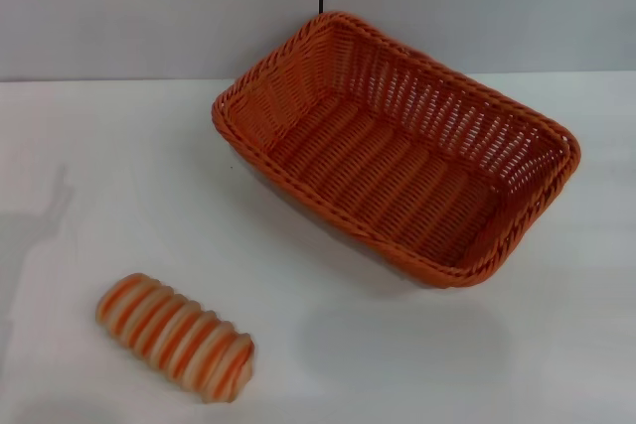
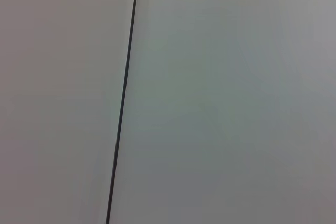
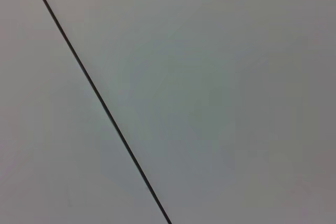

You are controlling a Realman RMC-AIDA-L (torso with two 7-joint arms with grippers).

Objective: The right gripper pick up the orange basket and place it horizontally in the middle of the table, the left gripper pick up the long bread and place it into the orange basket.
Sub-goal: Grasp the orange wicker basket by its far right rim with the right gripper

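Two task items are on the table: one orange basket and one long bread.

Orange basket: count one. It sits toward the far right part of the table, its far corner close to the table's back edge. It lies skewed, its long axis running from far-left to near-right, not square to the table's edges. Nothing is inside it.

Long bread: count one. It lies near the table's front edge on the left side, well apart from the basket, also at a slant.

Grippers: neither my right gripper nor my left gripper shows in any view, so I cannot tell whether either pincer is released or clenched. Both wrist cameras see only a plain grey wall with one thin dark line across it, which suggests that both arms are raised and parked away from the work.

Step in hand, as I judge it: none of the task is done, and the first move belongs to my right gripper, the pick of the basket. To do it well I would bring the jaws down over the braided rim on the near-right end, one jaw inside the wall and one outside, and close firmly on the weave. The basket then needs a turn so its long side runs parallel to the front edge, and a shift leftward to the table's middle. A low lift should keep it from swinging.
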